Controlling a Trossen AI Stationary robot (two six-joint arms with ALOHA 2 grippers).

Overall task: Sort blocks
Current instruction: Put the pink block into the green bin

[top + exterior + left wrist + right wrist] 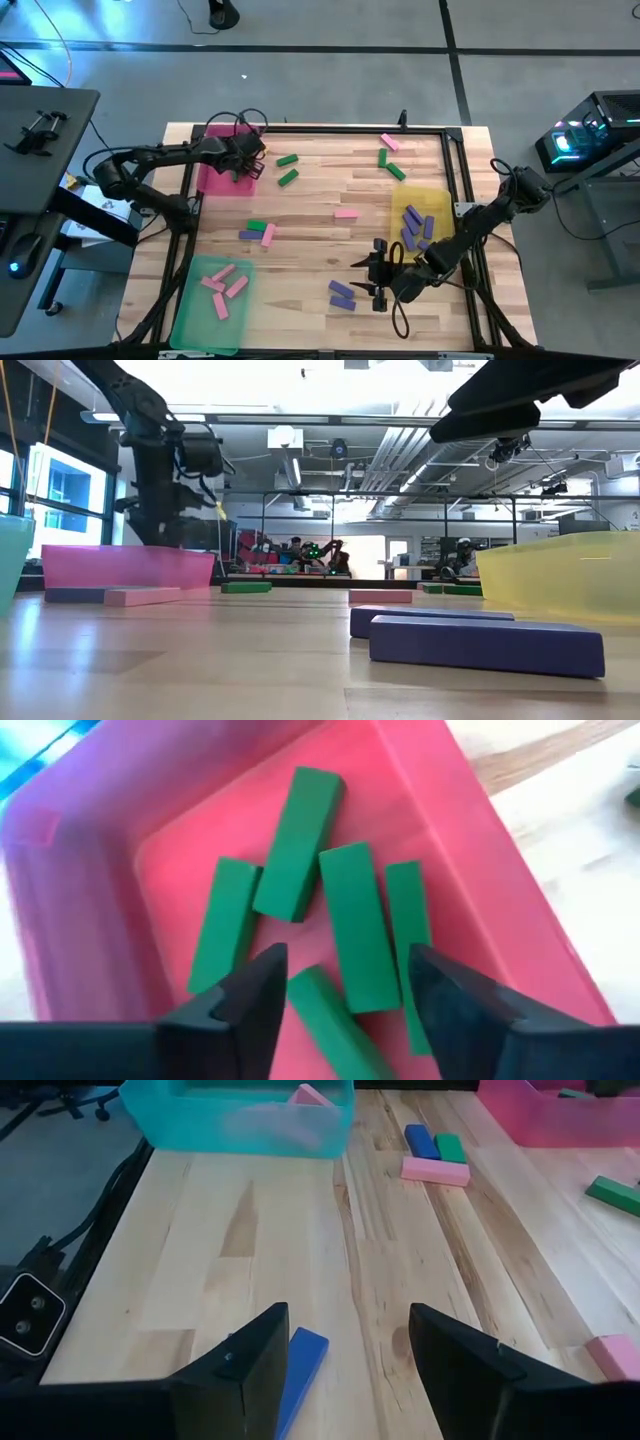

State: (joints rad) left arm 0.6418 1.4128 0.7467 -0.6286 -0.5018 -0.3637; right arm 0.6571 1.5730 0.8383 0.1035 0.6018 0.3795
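The left claw (243,160) hangs over the pink tray (213,177) up at about 10 o'clock on the wooden surface (310,215), fingers (262,995) spread apart and gripping nothing; its wrist view looks straight down on five green blocks (355,925) lying loose in that tray, a couple overlapping. The right claw (377,285) is held well above the table at about 5 o'clock, jaws also apart and empty, near two purple blocks (341,295) on the bare wood, and one of them shows just beside its fingertips in the wrist view. The yellow tray (437,205) at 3 o'clock has several purple blocks (415,225) in it, and the green tray (195,320) at 7 o'clock holds a few pink blocks (224,287). Still loose on the surface: two green blocks (287,168) near 11 o'clock, a pink block (390,143) and two more green ones (390,165) around 1 o'clock, a lone pink one (346,213) near the middle, and a little cluster of green, purple and pink (260,232) left of centre.
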